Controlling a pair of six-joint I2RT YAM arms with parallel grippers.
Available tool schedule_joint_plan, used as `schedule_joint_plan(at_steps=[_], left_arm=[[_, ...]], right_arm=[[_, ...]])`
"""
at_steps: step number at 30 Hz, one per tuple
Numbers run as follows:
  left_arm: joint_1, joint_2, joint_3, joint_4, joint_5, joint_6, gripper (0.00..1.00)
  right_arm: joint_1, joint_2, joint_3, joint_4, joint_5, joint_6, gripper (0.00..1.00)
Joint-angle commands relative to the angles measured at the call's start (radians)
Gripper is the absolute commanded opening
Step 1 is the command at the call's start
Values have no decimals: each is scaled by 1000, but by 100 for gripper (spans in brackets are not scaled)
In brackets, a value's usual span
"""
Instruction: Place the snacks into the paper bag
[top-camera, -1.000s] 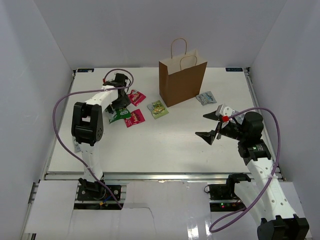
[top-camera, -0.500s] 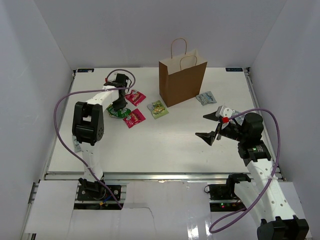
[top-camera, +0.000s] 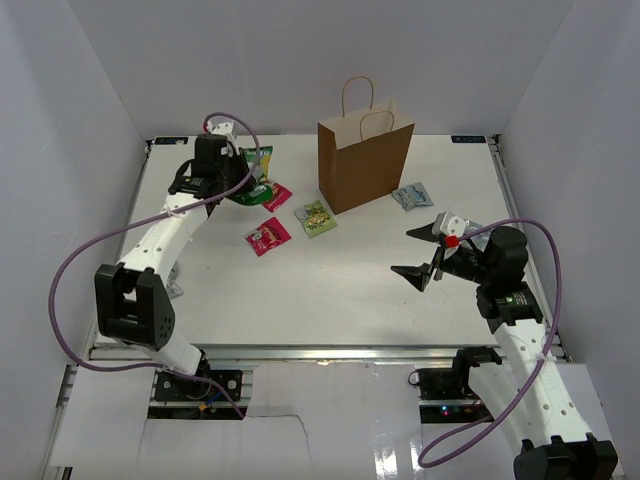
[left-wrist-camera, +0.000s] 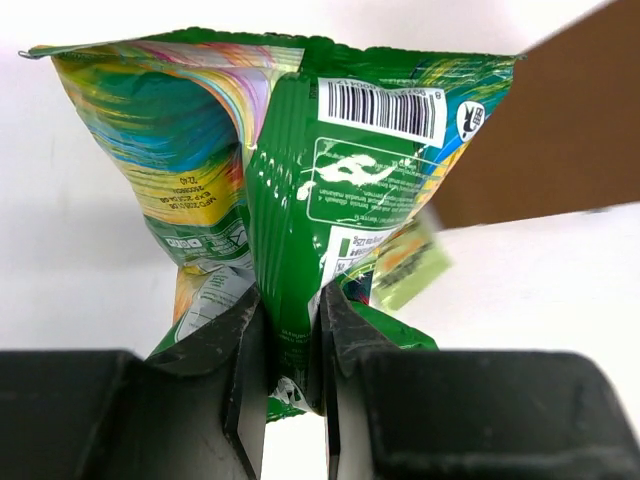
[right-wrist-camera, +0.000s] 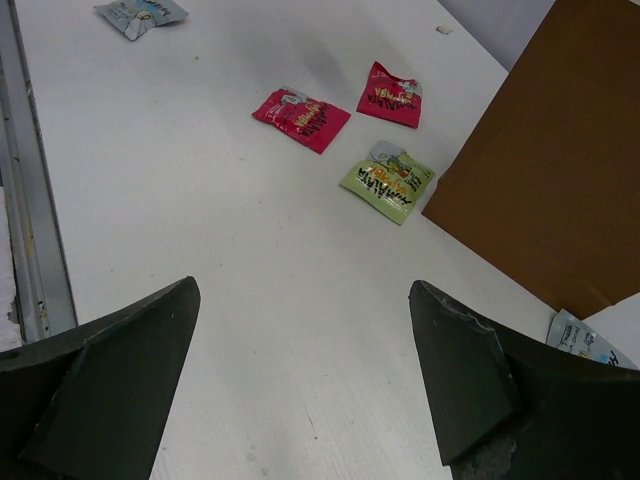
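While the right arm waits near the right edge of the table (top-camera: 330, 300), its gripper (top-camera: 418, 252) spread wide and holding nothing, the left gripper (left-wrist-camera: 293, 375) is clamped on a green snack packet (left-wrist-camera: 330, 180), pinching it around its middle between both fingers (left-wrist-camera: 250, 365). The packet is held off the table near the far left corner, barcode side facing the wrist camera. The brown paper bag (top-camera: 365, 165) stands upright near the middle of the far edge, handles up, to the right of the held packet. On the table left of the bag lie two red packets (top-camera: 268, 236) (top-camera: 274, 194) and a yellow-green one (top-camera: 316, 218), the latter nearest the bag's foot. A pale blue packet (top-camera: 411, 195) lies just beside the bag's right side.
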Motion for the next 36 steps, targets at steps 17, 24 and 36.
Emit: schedule_joint_plan(at_steps=[17, 24, 36], left_arm=[[-259, 142, 467, 528, 349, 316, 0], [-374, 328, 654, 614, 12, 470, 0], [-447, 500, 748, 743, -215, 550, 0]], right_arm=[[-6, 4, -10, 38, -32, -10, 91], [-6, 5, -14, 38, -38, -4, 91], [-6, -7, -12, 67, -44, 7, 91]])
